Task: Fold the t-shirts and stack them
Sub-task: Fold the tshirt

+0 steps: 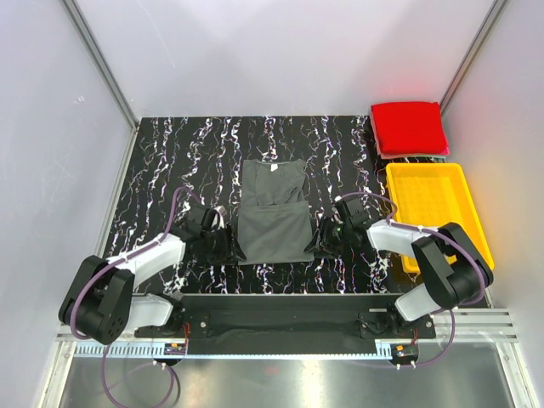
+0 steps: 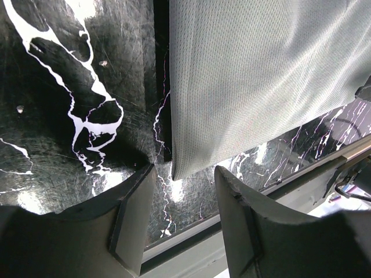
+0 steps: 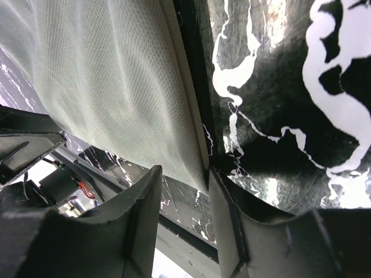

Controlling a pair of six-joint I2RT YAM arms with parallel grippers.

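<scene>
You are looking at a black surface (image 1: 170,153) veined with white, which is running from the pale wall panel on the left to the one on the right, with a third panel closing the far side and metal posts standing in the two far corners. The left tool (image 1: 226,246) is sitting low at the near left corner of the grey t-shirt (image 1: 272,221), and its fingers (image 2: 133,202) are standing apart with that corner of the cloth (image 2: 243,87) ending just between them, not pinched. The shirt is lying flat in the middle of the surface, partly folded, its near half doubled over the far half. The right tool (image 1: 323,240) is sitting at the near right corner, and in the right wrist view its fingers (image 3: 223,197) are also standing apart, with the cloth edge (image 3: 116,98) reaching down into the gap. The yellow tray (image 1: 425,168) is resting at the right edge, and the folded red t-shirt (image 1: 408,126) is lying just beyond it in the far right corner. Something paler is peeking out under the red one, but you cannot tell what it is. Both wrist views are cutting off most of the shirt. You are counting two arms, two tools, one grey shirt, one red shirt and one tray.
</scene>
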